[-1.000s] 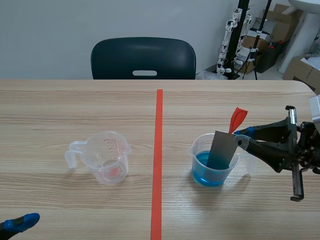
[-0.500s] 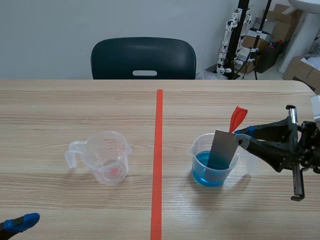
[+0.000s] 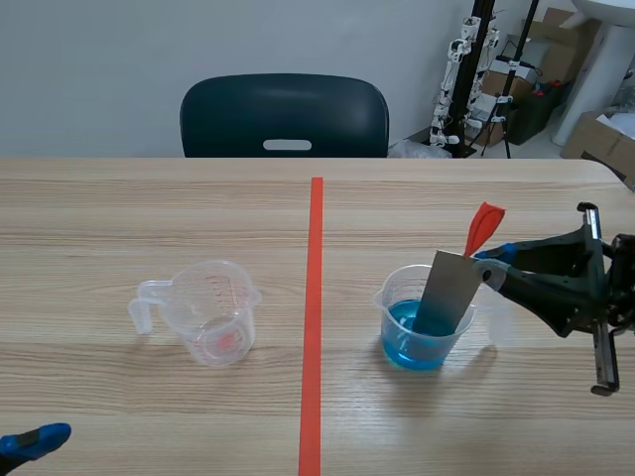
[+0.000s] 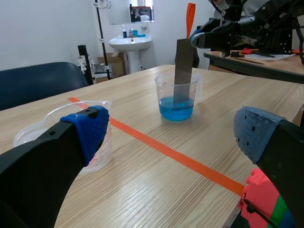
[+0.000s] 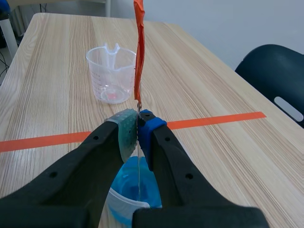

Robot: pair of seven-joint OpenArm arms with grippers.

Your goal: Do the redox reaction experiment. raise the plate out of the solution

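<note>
A grey metal plate (image 3: 447, 293) with a red tape tab (image 3: 483, 225) at its top stands tilted in a clear cup (image 3: 425, 319) of blue solution (image 3: 415, 334), right of the orange line. My right gripper (image 3: 489, 266) is shut on the plate's upper edge; seen edge-on in the right wrist view, the plate (image 5: 138, 164) sits between the pads (image 5: 127, 134), with the tab (image 5: 138, 52) rising above. The plate's lower end is still in the liquid. My left gripper (image 4: 175, 128) is open near the table's front left, far from the cup (image 4: 177, 95).
An empty clear measuring cup (image 3: 205, 310) with a handle stands left of the orange line (image 3: 314, 317). A dark chair (image 3: 285, 116) is behind the table's far edge. Boxes and stands lie beyond the right rear corner.
The right gripper has moved a little to the right and up, tilting the plate and drawing it slightly higher in the cup. The left gripper has barely moved.
</note>
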